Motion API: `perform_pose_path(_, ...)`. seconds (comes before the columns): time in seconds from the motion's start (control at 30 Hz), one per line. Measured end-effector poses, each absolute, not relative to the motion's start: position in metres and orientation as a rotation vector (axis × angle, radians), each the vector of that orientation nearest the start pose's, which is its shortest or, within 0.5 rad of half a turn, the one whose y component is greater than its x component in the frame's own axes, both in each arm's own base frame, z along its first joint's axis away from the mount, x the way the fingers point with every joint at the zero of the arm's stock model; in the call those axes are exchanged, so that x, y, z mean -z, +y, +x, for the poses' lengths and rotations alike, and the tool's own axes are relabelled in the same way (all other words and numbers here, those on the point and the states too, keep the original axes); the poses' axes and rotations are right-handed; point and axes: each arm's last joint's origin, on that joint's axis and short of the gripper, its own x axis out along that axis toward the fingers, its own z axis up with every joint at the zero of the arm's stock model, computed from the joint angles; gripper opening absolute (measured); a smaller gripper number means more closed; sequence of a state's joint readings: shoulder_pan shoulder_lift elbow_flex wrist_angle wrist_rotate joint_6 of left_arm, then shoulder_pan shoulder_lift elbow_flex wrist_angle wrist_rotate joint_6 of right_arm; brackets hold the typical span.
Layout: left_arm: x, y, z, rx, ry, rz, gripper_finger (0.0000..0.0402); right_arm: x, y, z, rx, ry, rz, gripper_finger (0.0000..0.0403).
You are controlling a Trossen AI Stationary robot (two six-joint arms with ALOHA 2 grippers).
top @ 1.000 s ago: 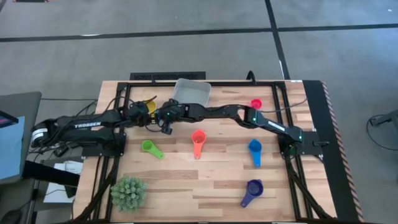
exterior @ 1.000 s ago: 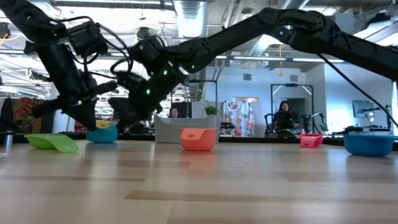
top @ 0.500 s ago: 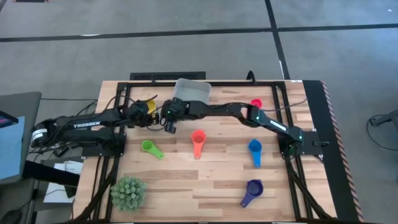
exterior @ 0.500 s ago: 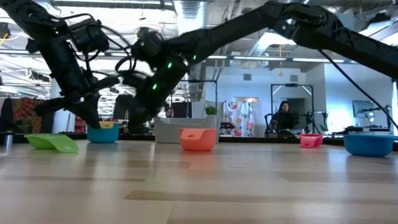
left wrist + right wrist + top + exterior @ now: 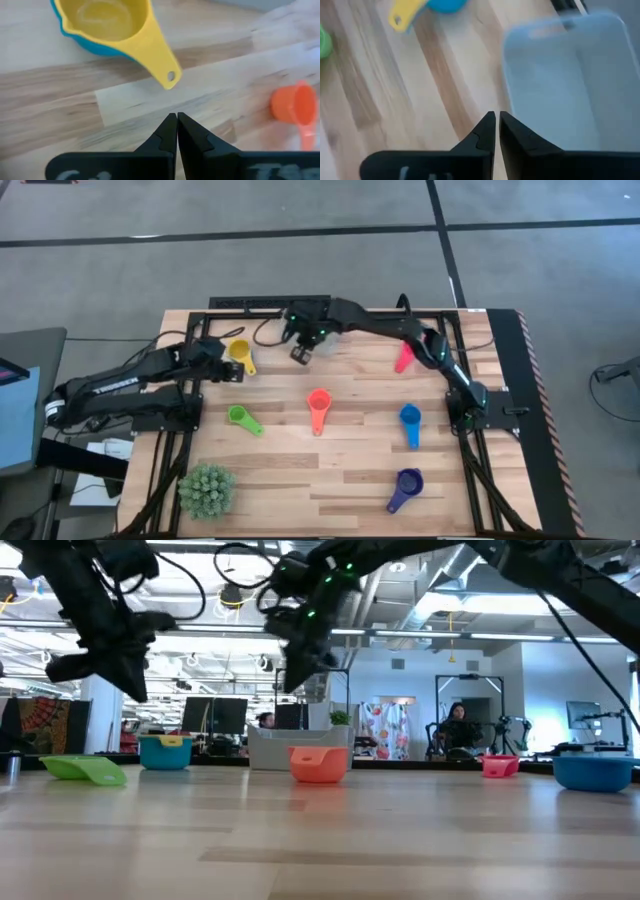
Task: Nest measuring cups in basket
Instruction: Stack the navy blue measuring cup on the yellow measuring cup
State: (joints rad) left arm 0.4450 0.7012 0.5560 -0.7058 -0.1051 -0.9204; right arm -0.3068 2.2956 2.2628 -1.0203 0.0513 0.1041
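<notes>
The yellow cup (image 5: 240, 352) sits nested in the teal cup (image 5: 75, 39) at the far left of the table. My left gripper (image 5: 176, 117) hangs shut just above and beside them, touching nothing. My right gripper (image 5: 496, 116) hangs high over the near edge of the grey-white basket (image 5: 565, 75), with a thin gap between its fingertips and nothing in it. Single cups lie on the wood: green (image 5: 240, 418), coral (image 5: 318, 408), blue (image 5: 410, 423), purple (image 5: 405, 488) and pink (image 5: 404, 358). In the high view my right arm hides the basket.
A spiky green plant (image 5: 207, 488) stands at the near left corner. A black frame (image 5: 260, 304) runs along the far edge and down both sides of the table. Bare wood lies between the cups in the middle.
My right gripper has risen from beside the yellow-and-teal pair and swung toward the far edge, ending over the basket. My left gripper has lifted off the same pair and drawn back a little toward the table's left. The nested cups have stayed where they were.
</notes>
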Motion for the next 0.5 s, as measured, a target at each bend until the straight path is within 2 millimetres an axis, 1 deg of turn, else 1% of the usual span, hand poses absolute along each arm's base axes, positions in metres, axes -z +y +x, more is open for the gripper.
perform_pose_path(0.1,-0.230,0.057,0.114,-0.865,0.514,-0.980,0.0000,-0.275,-0.142,0.446,0.390,1.116,0.273,0.0049)
perform_pose_path(0.17,-0.233,0.053,0.111,-0.852,0.483,-0.964,0.0000,-0.277,-0.131,0.431,0.395,1.131,0.321,0.0046)
perform_pose_path(0.23,-0.236,0.050,0.109,-0.840,0.461,-0.943,0.0000,-0.279,-0.116,0.414,0.411,1.116,0.380,0.0042)
perform_pose_path(0.4,-0.239,0.043,0.111,-0.793,0.456,-0.845,0.0000,-0.280,-0.066,0.367,0.501,1.039,0.590,0.0031)
perform_pose_path(0.5,-0.239,0.040,0.115,-0.748,0.471,-0.778,0.0000,-0.277,-0.032,0.339,0.590,1.041,0.727,0.0030)
